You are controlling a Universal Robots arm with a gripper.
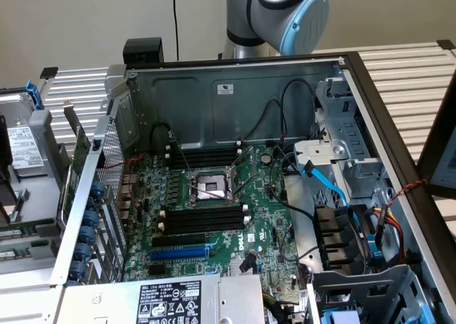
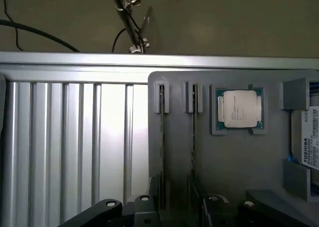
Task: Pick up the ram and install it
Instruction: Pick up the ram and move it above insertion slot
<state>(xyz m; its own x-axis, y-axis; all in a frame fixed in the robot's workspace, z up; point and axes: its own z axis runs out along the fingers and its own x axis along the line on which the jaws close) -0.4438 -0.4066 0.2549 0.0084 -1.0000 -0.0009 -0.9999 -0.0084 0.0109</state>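
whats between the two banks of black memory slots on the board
The CPU socket lies between the upper bank and the lower bank of slots, as the exterior view shows.

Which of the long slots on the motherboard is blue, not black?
The expansion slot beside the lower black memory slots, on the side of the labelled box; it alone is blue.

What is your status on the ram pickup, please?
Gripper open, empty, at the grey tray. Two ram sticks on edge in tray slots, not gripped. Black memory slots bare. No obstruction seen.
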